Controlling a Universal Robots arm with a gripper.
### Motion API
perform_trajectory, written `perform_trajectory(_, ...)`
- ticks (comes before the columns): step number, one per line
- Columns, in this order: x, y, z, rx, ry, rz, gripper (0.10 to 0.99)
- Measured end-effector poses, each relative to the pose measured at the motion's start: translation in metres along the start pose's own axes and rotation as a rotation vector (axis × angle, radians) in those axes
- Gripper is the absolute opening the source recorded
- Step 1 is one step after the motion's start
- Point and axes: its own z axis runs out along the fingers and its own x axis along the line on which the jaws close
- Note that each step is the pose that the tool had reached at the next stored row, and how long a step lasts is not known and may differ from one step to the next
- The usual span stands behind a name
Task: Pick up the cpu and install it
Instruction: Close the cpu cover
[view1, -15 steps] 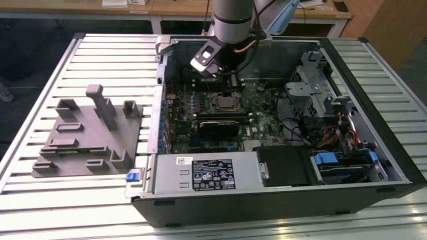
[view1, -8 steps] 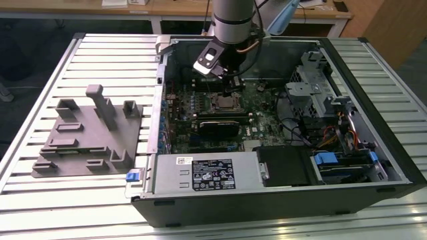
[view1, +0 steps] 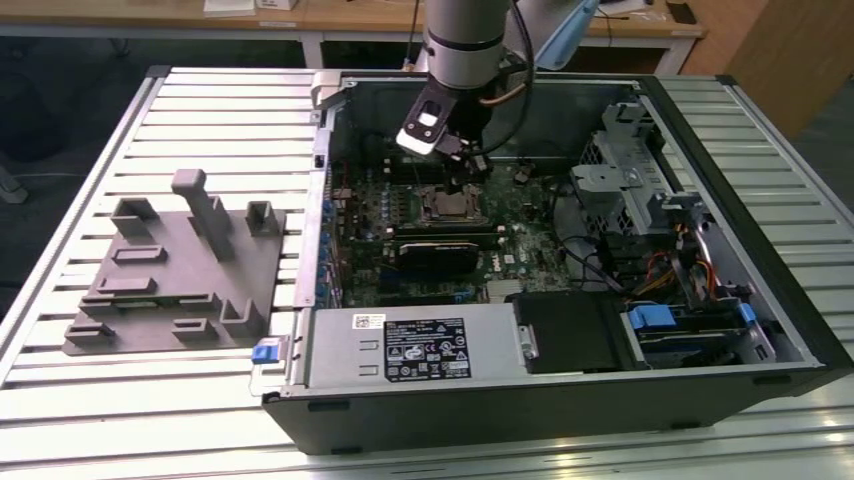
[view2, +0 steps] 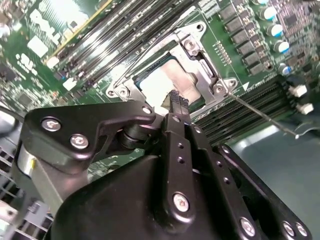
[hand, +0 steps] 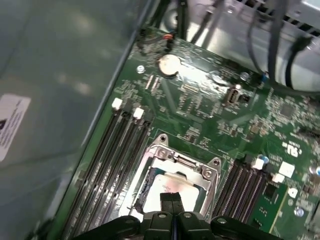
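Plainly, the gripper (view1: 461, 165) hangs inside the open computer case (view1: 747, 300), just above the motherboard socket (view1: 441, 205); in both wrist views its two black fingers (hand: 165, 200) are pressed together with only a hairline seam between them, and they grip nothing; the cpu (view2: 162, 82) lies flat in the socket, pale silver top upward, bounded by the socket's metal frame (hand: 187, 162); the fingertips stand over one edge of the chip, though whether they touch it I cannot tell; rows of memory slots (hand: 117, 165) run along both sides of the socket on the green motherboard (hand: 200, 100); in the exterior view a black heatsink-like block (view1: 434, 255) sits just beside the socket, and a grey fixture (view1: 174, 270) rests on the slatted table (view1: 134, 400) outside the case, toward the exterior view's left, well apart from the gripper.
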Motion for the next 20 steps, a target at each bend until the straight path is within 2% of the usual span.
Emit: perform_trajectory(20, 0.0, -0.0001, 0.0024, -0.005, 0.0155, -0.363, 0.106)
